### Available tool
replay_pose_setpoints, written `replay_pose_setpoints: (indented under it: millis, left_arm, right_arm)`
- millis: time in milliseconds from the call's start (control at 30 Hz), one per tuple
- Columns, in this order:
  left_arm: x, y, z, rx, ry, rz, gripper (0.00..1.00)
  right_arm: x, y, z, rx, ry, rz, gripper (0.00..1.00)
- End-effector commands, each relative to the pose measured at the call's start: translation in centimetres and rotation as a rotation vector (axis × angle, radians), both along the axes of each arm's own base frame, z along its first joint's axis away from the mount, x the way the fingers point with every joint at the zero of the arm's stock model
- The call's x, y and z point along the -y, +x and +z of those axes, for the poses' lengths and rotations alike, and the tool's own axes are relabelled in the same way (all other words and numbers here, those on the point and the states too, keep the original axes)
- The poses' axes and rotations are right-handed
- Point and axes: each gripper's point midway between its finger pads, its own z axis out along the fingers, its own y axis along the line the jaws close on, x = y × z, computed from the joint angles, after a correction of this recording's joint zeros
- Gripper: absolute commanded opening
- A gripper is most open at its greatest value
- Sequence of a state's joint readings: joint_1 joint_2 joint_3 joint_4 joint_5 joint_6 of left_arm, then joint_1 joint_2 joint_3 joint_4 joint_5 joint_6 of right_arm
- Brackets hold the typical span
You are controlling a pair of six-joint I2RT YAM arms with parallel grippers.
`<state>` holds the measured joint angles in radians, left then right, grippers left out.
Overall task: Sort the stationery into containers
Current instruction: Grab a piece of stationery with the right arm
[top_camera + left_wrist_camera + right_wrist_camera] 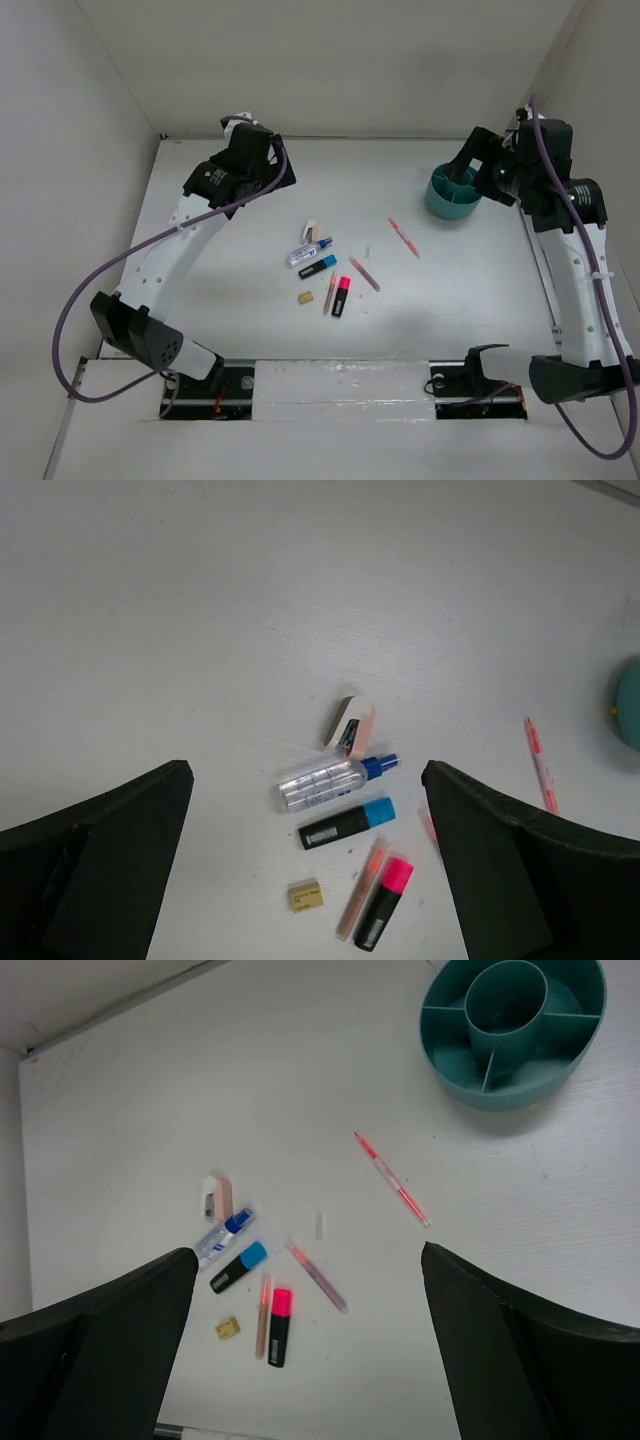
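Lone pink pen (404, 238): flat on the tabletop (220, 330), between the middle cluster and the teal cup (441, 206); its long axis runs far-left to near-right.
Cup: far right, seemingly empty.
Right fingers (500, 1350): spread apart, holding nothing, above the cup; the pen lies left and nearer, so this arm is closer.
Left fingers (100, 865): apart, empty, far left, facing the cluster.

Bare white tabletop (470, 300) separates the scattered small stationery (317, 266) at centre from the round teal plastic cup (452, 193), upper right. The right arm (545, 170) crowds that cup's right side.
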<state>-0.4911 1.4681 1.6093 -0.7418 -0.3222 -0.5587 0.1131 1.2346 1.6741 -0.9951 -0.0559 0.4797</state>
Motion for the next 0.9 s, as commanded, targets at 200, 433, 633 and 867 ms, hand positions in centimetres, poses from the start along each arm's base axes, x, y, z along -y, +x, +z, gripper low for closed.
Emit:
replay_pose_setpoints:
  millis: [200,433,633,867]
  left_arm:
    - [0.9,-0.2,3.0,0.084,-0.032,-0.088,1.0]
    - [1.2,0.1,3.2,0.08,-0.028,-0.1,1.0]
    - [1.4,-0.5,4.4,0.119,-0.05,-0.138,1.0]
    - [1.8,-0.9,4.0,0.112,-0.044,-0.183,1.0]
  right_arm:
    - [-1.5,-0.2,-4.1,-0.112,-0.15,0.115,1.0]
    - [-3.9,0.2,-11.1,-0.312,-0.234,0.191,1.0]
    - [-4.5,2.2,-15.8,-0.417,-0.266,0.189,0.95]
    - [-6.0,4.9,-21.1,-0.524,-0.298,0.278,0.82]
